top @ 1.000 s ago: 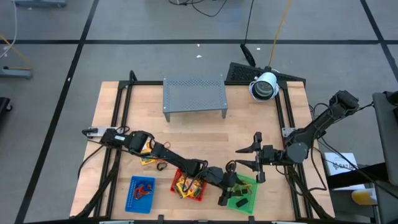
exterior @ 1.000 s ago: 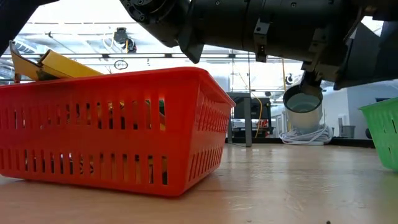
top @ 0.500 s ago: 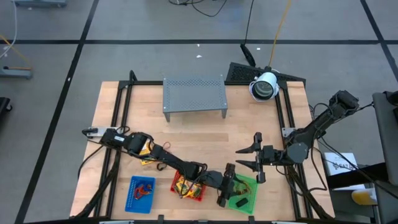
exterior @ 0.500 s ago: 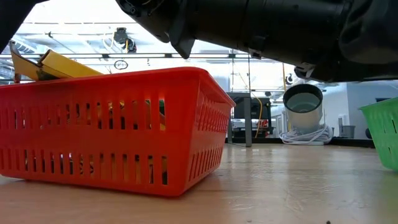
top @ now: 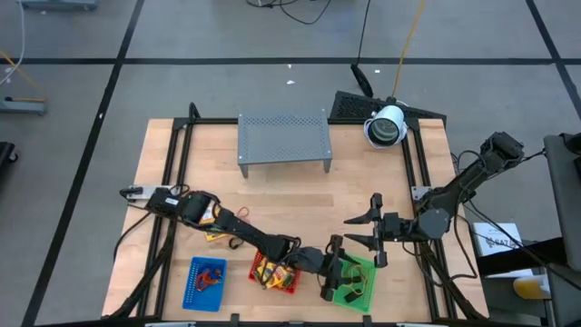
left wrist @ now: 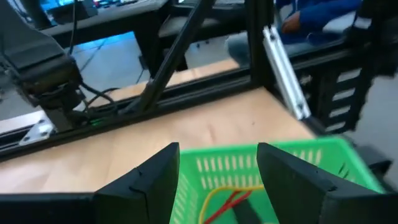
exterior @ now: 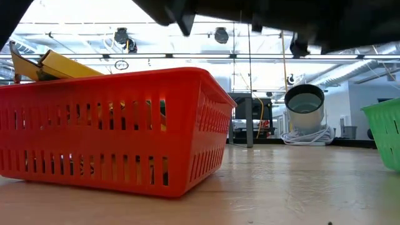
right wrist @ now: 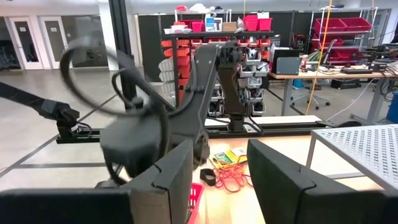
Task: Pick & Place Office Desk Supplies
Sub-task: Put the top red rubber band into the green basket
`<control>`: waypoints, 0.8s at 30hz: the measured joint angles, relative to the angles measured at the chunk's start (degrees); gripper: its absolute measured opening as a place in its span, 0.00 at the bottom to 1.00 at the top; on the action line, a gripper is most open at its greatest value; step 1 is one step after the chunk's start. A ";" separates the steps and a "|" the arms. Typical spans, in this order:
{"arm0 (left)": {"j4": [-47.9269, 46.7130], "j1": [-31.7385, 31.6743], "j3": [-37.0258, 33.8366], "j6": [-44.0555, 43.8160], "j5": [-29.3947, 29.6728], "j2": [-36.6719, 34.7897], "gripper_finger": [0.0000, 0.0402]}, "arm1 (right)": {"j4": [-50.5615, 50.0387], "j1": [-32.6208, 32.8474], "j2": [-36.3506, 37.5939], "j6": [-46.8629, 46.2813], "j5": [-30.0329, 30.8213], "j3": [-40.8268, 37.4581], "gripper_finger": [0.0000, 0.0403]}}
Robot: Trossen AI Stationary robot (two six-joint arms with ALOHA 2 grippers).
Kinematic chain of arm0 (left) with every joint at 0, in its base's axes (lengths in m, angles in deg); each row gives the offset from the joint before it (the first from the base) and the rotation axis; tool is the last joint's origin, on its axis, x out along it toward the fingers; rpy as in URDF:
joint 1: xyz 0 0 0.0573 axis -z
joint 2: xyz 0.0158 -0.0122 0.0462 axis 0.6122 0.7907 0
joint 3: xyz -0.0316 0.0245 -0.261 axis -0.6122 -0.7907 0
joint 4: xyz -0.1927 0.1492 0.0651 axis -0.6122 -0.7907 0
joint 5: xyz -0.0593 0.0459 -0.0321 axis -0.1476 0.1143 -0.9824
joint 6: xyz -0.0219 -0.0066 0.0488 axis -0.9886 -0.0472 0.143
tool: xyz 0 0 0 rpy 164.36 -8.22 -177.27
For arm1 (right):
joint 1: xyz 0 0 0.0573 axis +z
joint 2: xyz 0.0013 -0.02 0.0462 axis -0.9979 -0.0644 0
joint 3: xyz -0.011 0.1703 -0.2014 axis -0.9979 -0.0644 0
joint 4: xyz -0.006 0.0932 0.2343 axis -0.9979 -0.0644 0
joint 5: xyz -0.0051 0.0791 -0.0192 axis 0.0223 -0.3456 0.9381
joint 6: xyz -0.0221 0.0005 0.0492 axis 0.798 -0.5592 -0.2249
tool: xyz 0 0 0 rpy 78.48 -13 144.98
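Wooden worktop [top: 290, 195] on grey floor; going rightward, blue tray [top: 205, 280], red tray [top: 274, 272], then green tray [top: 356, 283] with the left hand [top: 332, 280] spread open and empty above it. Rubber bands [left wrist: 227, 202] lie in the green tray, more supplies [right wrist: 229, 167] loose at left; best to lift straight clear of the rim. Right hand [top: 371, 229] waits open nearby; tray contents hard to make out from above.

yellow packets [top: 272, 271] in red tray, rubber bands [left wrist: 231, 200] in green tray
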 joint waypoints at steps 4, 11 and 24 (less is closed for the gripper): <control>-4.02 0.02 0.00 -2.21 -3.10 -3.36 0.56 | -0.37 0.00 0.00 0.00 0.02 0.00 0.35; -12.07 0.31 0.02 -3.34 -3.73 -8.59 0.56 | -0.54 0.00 -0.54 -0.17 -0.02 0.00 0.35; -32.71 -0.33 0.02 -10.13 3.42 -15.92 0.56 | 7.07 0.00 -4.25 4.95 -0.13 -0.02 0.35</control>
